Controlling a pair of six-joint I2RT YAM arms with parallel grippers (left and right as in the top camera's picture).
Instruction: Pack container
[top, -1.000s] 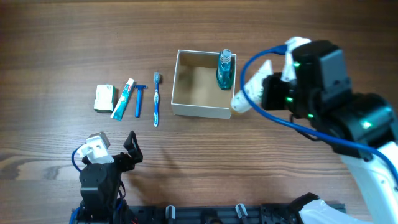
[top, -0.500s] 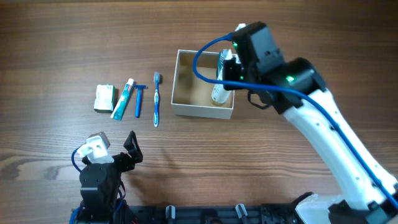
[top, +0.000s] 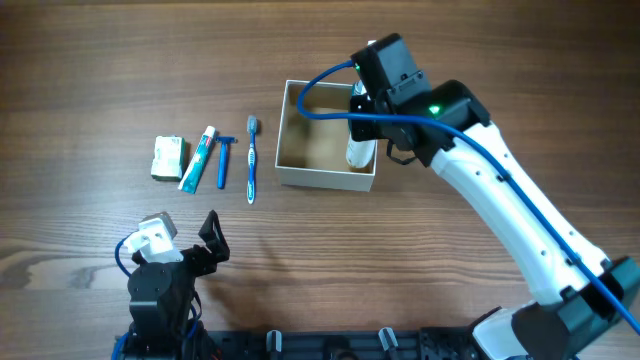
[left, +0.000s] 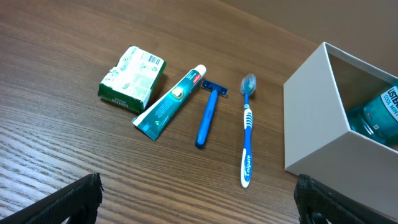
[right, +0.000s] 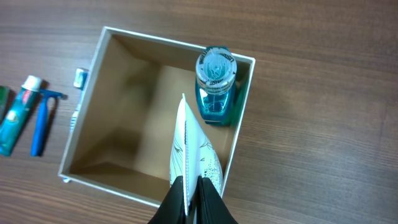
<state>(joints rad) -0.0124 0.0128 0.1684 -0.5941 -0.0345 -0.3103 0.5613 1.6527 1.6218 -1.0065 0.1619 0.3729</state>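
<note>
The container (top: 286, 173), a square white box with a tan inside, stands at the table's middle; it also shows in the right wrist view (right: 99, 53) and the left wrist view (left: 311, 124). A teal mouthwash bottle (right: 215, 87) stands in its far right corner. My right gripper (right: 193, 186) is shut on the sealed edge of a white printed pouch (right: 194, 146) and holds it over the container's right side, beside the bottle. My left gripper (left: 199, 199) is open and empty near the front left.
Left of the container lie a blue toothbrush (top: 251, 160), a blue razor (top: 223, 158), a teal toothpaste tube (top: 197, 158) and a green-and-white soap packet (top: 168, 157). All four also show in the left wrist view.
My right arm has swung left from beside the container's right wall to over the container, carrying the white pouch. The left arm has not moved.
</note>
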